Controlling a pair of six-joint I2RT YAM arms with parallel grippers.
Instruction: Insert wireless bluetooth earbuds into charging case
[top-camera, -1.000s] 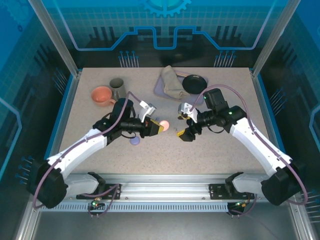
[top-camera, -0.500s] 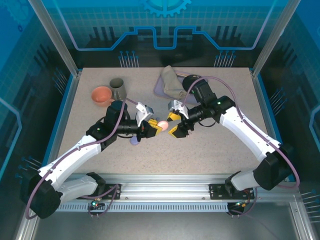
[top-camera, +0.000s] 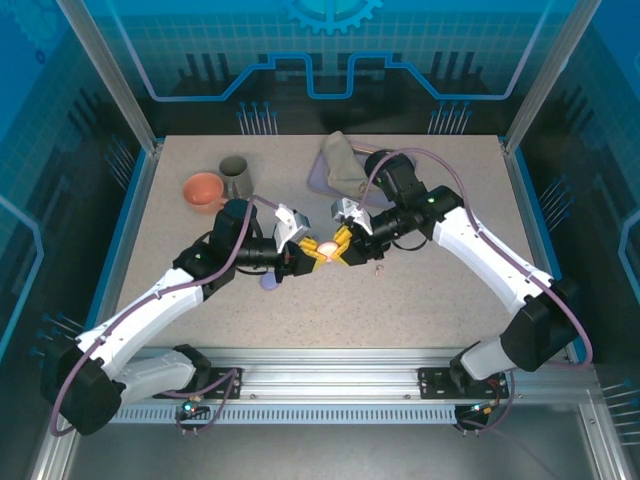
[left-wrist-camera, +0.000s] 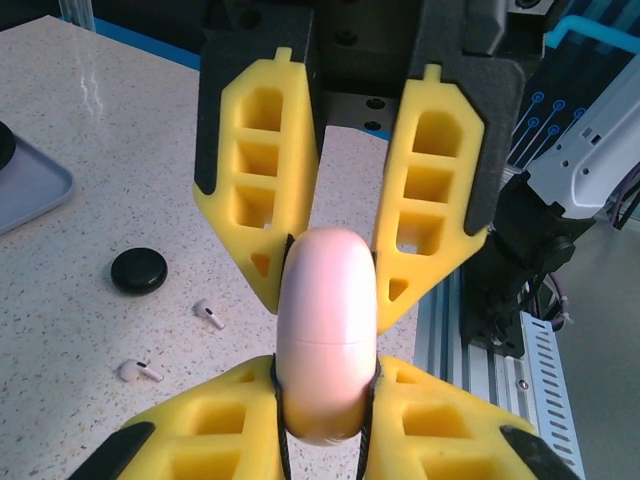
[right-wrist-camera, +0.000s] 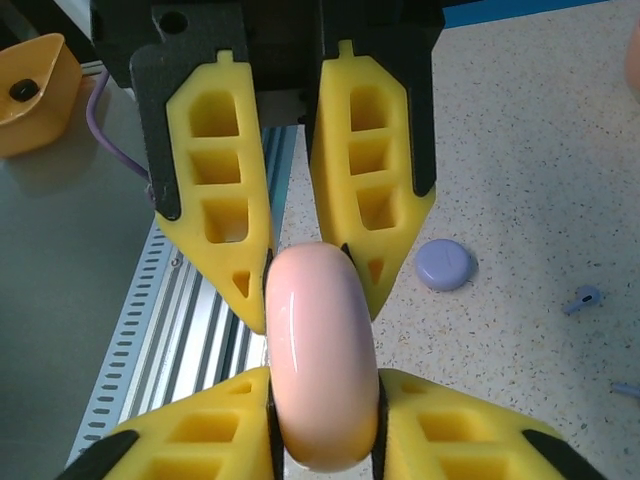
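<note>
Swung right claw (top-camera: 341, 247) in and clamped it on pink case (left-wrist-camera: 327, 330), also pinched tight by left claw (top-camera: 313, 250), leaving pale earbuds (left-wrist-camera: 208, 313) loose on surface (left-wrist-camera: 100, 150); probably readies lid opening.

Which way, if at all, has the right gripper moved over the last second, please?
Yes: the right gripper moved left, in front of the folded cloth, meeting the pink case.
</note>
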